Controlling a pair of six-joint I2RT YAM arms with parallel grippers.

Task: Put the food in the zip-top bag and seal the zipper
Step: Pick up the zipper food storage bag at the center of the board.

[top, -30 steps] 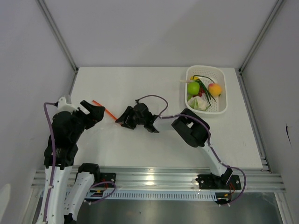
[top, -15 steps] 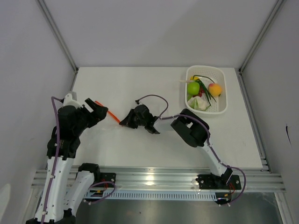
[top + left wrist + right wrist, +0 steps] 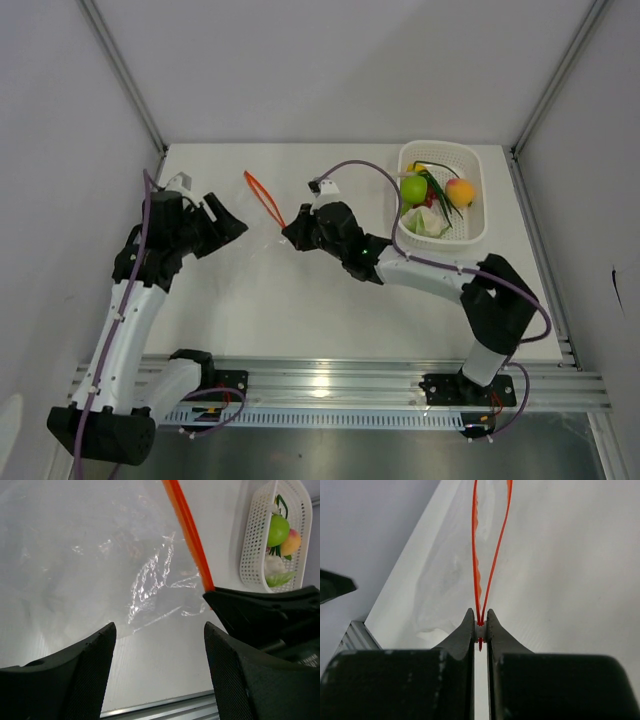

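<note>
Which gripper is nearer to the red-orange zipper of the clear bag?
Right. The right gripper is shut on one end of the zipper. The left gripper is open and apart from the zipper, on the far side of the zip-top bag.

zip-top bag (image 3: pixel 100 555) left of basket (image 3: pixel 443 145) with food (image 3: pixel 414 190)

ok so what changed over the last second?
The right gripper closed on one end of the thin red-orange zipper strip and dragged the clear crinkly zip-top bag away from the arm bases, toward the white perforated basket. The left gripper reached farther out, open, holding nothing. The basket and the toy food in it are unchanged.
</note>
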